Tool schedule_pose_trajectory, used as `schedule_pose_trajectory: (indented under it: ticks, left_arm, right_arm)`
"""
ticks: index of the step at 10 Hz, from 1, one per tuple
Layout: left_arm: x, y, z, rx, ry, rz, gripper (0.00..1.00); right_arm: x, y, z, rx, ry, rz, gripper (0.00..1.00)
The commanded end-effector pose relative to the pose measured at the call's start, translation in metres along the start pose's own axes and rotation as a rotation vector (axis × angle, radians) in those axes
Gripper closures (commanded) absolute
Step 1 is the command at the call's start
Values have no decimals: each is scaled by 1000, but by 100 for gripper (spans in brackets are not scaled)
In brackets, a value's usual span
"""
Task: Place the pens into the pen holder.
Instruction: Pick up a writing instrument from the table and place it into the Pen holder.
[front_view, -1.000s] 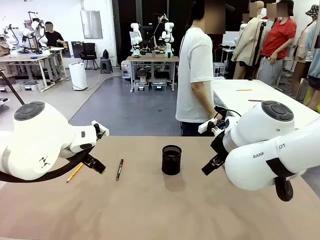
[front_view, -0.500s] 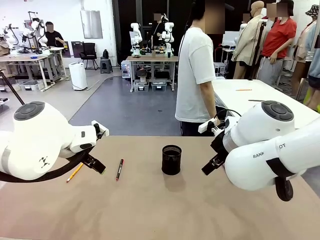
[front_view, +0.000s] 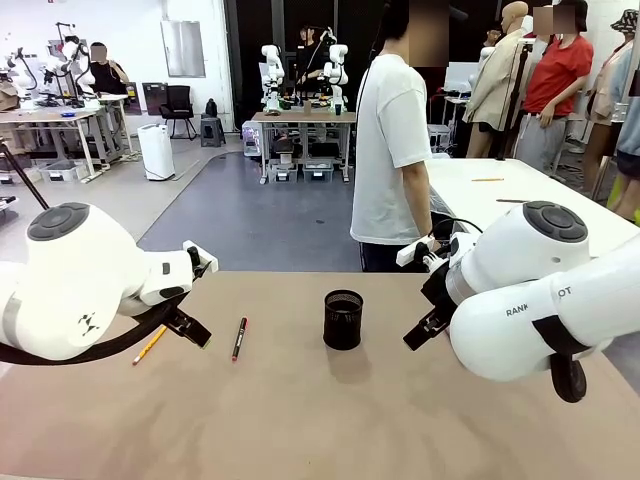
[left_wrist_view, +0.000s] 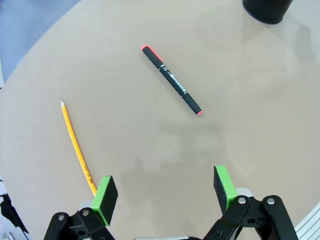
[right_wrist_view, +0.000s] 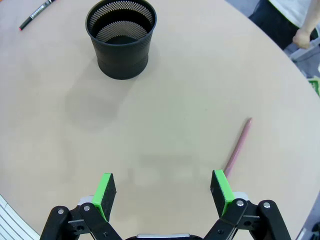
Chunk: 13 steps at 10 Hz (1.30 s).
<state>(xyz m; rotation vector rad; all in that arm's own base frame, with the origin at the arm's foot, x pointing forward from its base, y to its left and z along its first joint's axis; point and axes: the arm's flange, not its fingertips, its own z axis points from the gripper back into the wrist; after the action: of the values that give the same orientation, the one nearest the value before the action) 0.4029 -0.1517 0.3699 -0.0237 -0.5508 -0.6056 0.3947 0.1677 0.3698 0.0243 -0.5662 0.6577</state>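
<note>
Left gripper (left_wrist_view: 163, 186) hovers over the tan table (front_view: 300, 420) at the left, green pads wide apart, nothing between them. We see the orange-yellow pencil (left_wrist_view: 75, 145) lying flat just beside its one pad. Right of that lies the black pen with red ends (left_wrist_view: 171, 80), with white print on the barrel too small to read. The black mesh pen holder (front_view: 343, 319) stands upright mid-table, nothing visible inside. The pinkish pen (right_wrist_view: 237, 147) lies flat to the right, near the right gripper (right_wrist_view: 164, 190), whose fingers are also spread and bare. The right arm's shell reads "RANK" and "OT", the rest hidden. A person in a white T-shirt (front_view: 390, 150) stands at the far side.
</note>
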Motion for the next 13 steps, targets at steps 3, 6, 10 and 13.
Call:
schedule_pose_trajectory:
  ticks: [3, 6, 10, 13]
  left_arm:
    - [0, 0, 0, 0, 0, 0, 0]
    - [0, 0, 0, 0, 0, 0, 0]
    - [17, 3, 20, -194, 80, -34, 0]
    - [37, 18, 39, -341, 45, -13, 0]
  right_arm:
    - [0, 0, 1, 0, -1, -1, 0]
    - [0, 0, 1, 0, -1, -1, 0]
    - [-6, 10, 19, -84, 111, 100, 0]
    - [-4, 31, 38, -193, 231, 124, 0]
